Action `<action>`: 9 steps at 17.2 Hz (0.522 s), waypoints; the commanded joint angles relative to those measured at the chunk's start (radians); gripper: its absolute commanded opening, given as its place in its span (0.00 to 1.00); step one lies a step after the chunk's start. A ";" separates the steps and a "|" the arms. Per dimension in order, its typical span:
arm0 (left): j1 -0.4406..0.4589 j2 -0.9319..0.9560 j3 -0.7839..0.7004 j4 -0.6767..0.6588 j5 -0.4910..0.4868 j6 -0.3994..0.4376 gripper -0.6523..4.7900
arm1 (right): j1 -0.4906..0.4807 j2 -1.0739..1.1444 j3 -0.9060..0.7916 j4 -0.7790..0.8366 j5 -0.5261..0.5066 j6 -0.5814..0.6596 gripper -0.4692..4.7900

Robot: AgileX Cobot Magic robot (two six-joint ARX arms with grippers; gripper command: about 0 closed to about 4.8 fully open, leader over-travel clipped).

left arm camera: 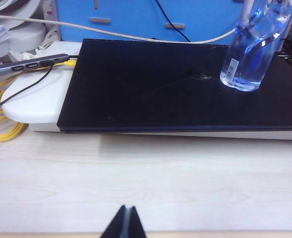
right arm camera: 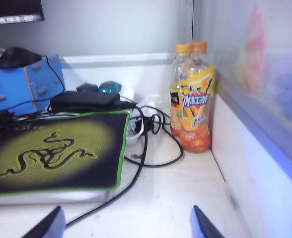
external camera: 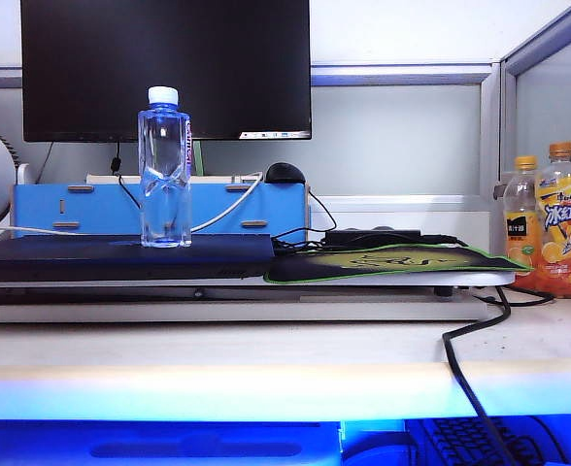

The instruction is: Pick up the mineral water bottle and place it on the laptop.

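The front orange-capped plastic juice bottle (right arm camera: 195,106) carries a yellow label with large white-and-blue Chinese characters. The clear mineral water bottle (external camera: 165,170) shows red lettering, too small to read, and a barcode.

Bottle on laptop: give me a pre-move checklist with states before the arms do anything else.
1. Bottle upright on laptop: ok.
2. Bottle clear of laptop edge: ok, though it stands near the mouse pad side.
3. Left gripper shut, over bare desk, holding nothing: ok.
4. Right gripper open, empty, over the desk near the mouse pad: ok.
5. Juice bottles standing, undisturbed: ok.
6. Black cable clear of right gripper: cannot tell.
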 commanded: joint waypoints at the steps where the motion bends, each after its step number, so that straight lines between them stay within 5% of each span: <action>1: 0.000 -0.002 0.002 0.008 0.003 0.001 0.12 | 0.005 0.002 -0.002 -0.014 -0.006 -0.006 0.73; 9: 0.000 -0.002 0.002 0.008 0.003 0.001 0.12 | 0.005 0.002 -0.048 -0.145 0.043 -0.037 0.73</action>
